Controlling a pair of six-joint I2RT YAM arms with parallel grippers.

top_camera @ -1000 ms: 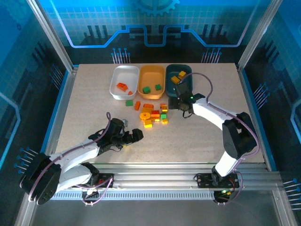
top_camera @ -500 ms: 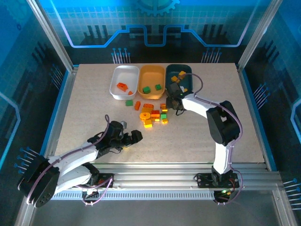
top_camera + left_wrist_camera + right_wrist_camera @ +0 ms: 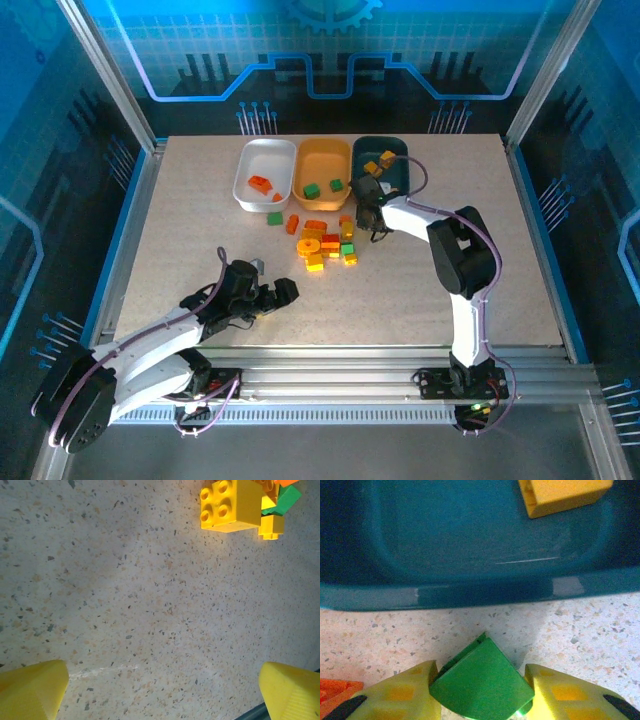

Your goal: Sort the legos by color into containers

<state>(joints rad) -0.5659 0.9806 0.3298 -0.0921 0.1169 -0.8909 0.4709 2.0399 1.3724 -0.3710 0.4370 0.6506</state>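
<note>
No readable text, label or number anywhere.

Tabletop (image 3: 190, 230) is a beige speckled slab, terrazzo-ish w/ dark & orange flecks, plus a faint pale scratch low in the left wrist view. Silver alu posts (image 3: 108, 75) slant up at the back corners, and there's a slotted alu rail (image 3: 330, 378) along the near edge. Bg is a glowing blue wall panel (image 3: 200, 50) w/ grid, circuit-style lines & a gear graphic (image 3: 332, 12) top center.
</note>
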